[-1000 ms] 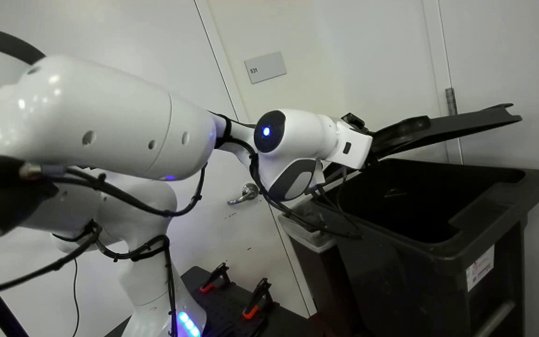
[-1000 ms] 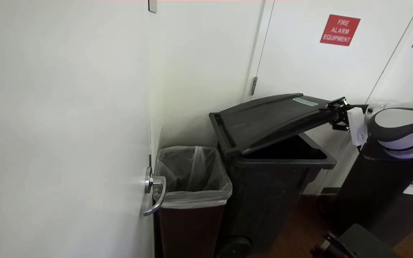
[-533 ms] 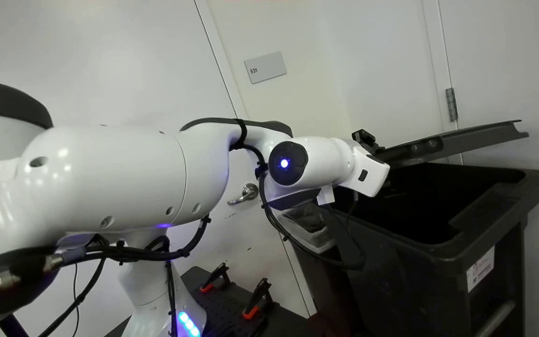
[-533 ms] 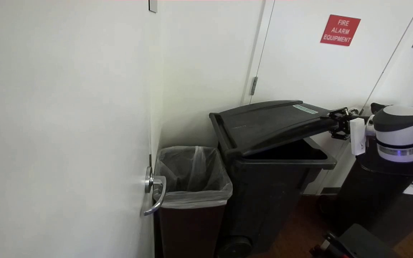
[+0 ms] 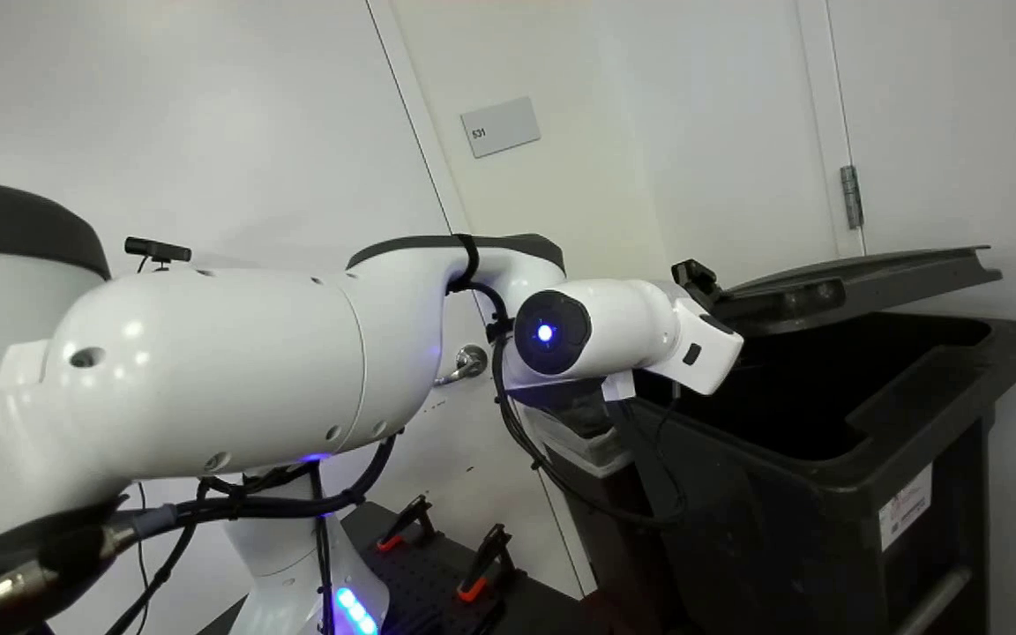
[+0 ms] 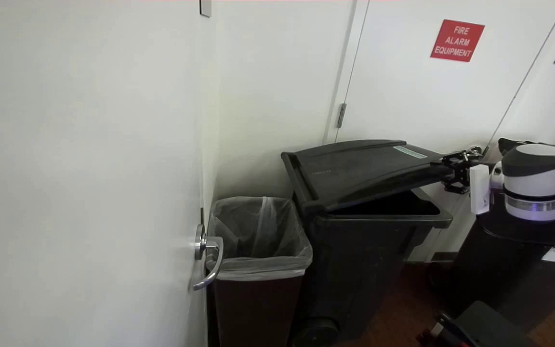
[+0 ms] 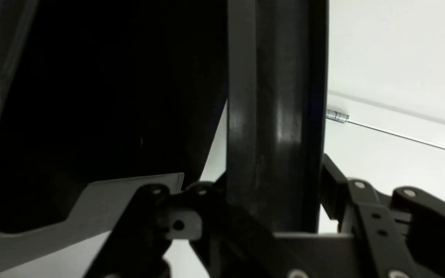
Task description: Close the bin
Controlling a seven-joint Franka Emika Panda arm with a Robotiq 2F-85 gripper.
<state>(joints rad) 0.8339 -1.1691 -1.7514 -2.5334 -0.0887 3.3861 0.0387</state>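
The wheeled waste bin is standing beside a lined wastebasket, its hinged lid slanting above the rim. The end effector is straddling the lid's free edge, fingers parted; whether they are squeezing is not showing. The lid is probably feeling stiff, light and slick; that edge, offering leverage, is likely giving the surest hold.

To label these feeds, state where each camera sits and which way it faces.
An exterior view: beside the arm, much of it showing, facing the bin.
An exterior view: beside a door, facing down on the lid; claw and wrist show.
Wrist view: behind the claw, facing lid edge and bin interior; fingers show.
In both exterior views: bin, lid, wrist.
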